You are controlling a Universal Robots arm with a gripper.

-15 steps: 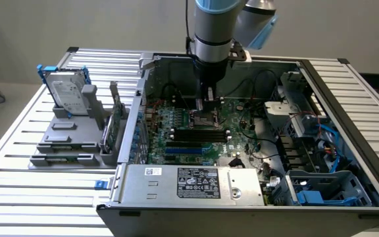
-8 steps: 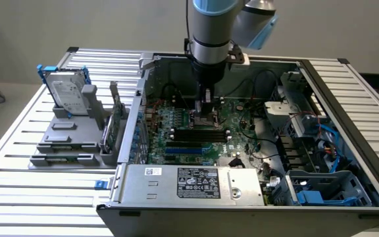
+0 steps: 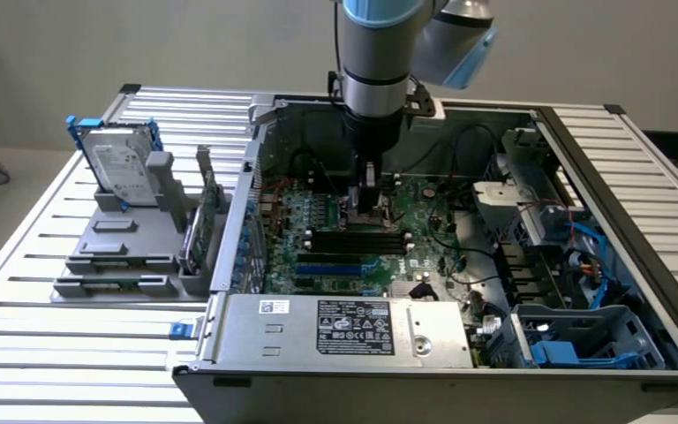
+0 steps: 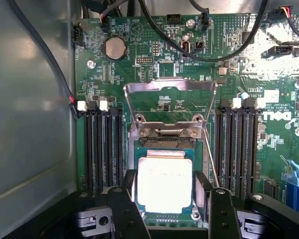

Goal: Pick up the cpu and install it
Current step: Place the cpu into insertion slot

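The cpu, a flat square chip with a pale silvery top, sits level between my two black fingers. My gripper is shut on its two opposite sides. The chip is right over the open socket of the green board, lined up with the socket's frame; I cannot tell whether it rests in the socket or hangs just above it. The socket's metal load plate stands swung up beyond it. In the exterior view the gripper reaches straight down into the open computer case onto the board.
Black memory slots flank the socket closely. A thin metal lever stands beside one finger. Cables cross the board's far part. The case wall is near. A hard drive stands in a grey holder outside the case.
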